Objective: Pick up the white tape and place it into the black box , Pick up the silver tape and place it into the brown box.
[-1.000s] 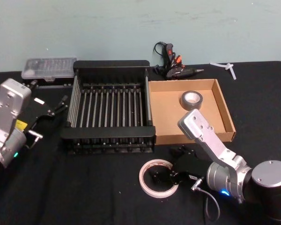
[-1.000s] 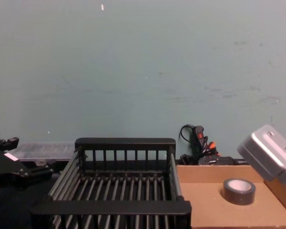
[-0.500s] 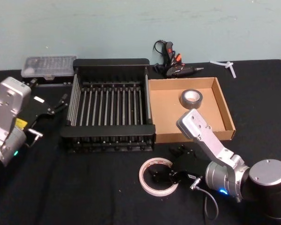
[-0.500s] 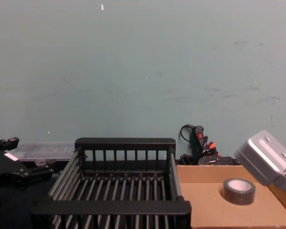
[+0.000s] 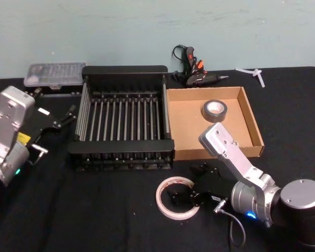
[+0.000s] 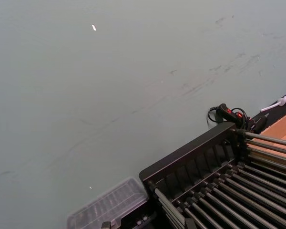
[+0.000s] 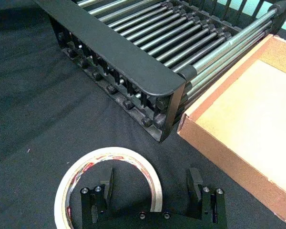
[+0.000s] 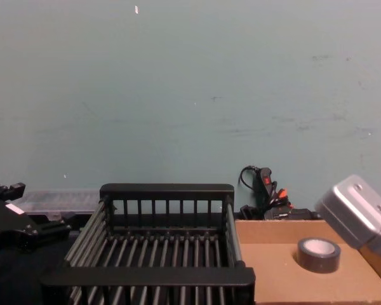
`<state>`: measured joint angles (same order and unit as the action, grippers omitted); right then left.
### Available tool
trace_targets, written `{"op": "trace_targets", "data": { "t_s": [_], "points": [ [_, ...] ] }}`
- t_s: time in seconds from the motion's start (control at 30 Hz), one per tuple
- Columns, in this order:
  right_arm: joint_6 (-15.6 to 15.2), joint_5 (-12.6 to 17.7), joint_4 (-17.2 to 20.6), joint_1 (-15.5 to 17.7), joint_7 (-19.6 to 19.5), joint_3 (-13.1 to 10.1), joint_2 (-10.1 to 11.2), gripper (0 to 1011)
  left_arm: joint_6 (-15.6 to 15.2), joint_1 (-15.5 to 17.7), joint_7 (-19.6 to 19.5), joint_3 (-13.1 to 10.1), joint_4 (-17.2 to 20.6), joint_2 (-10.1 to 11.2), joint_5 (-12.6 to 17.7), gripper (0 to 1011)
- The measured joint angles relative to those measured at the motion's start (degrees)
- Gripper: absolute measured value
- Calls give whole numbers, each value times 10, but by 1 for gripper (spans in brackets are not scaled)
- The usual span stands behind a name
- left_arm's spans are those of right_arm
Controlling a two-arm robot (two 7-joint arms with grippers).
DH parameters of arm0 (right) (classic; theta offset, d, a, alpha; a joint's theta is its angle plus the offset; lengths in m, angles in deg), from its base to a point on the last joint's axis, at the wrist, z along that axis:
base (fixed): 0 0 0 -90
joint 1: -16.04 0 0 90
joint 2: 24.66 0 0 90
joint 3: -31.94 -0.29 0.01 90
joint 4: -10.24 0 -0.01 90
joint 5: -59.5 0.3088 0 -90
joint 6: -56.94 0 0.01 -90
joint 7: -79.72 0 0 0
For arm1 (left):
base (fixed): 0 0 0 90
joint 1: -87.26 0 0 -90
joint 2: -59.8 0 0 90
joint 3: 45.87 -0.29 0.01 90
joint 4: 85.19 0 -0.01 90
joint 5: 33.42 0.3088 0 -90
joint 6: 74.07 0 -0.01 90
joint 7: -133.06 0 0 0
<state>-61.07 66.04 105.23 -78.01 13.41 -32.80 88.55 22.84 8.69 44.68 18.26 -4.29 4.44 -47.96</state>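
The white tape [image 5: 174,198] [image 7: 71,183], with red marks, lies flat on the black table in front of the black box [image 5: 125,71] [image 7: 115,53] [image 8: 166,189]. My right gripper [image 5: 182,197] [image 7: 150,183] is open and low over the tape. One finger [image 7: 105,183] is inside the tape's hole and the other is outside its rim, toward the brown box [image 5: 254,123] [image 7: 214,148]. The silver tape [image 5: 214,111] [image 8: 317,254] rests in the brown box at its back. At the table's left, my left gripper [image 5: 68,116] is open and parked, pointing toward the black box.
A clear plastic case [image 5: 55,75] [image 6: 107,207] lies behind the black box on the left. A glue gun and cables [image 5: 191,71] [image 8: 267,190] sit behind the brown box. Farther right at the back is a white plastic piece [image 5: 252,74]. Black cloth covers the table.
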Motion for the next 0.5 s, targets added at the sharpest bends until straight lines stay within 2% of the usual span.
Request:
{"op": "trace_targets", "data": {
  "t_s": [0.5],
  "points": [
    [-1, -1, 3, 1, -1, 1, 0, 1000, 0, 0, 0, 0, 0, 0, 0, 1001]
  ]
}}
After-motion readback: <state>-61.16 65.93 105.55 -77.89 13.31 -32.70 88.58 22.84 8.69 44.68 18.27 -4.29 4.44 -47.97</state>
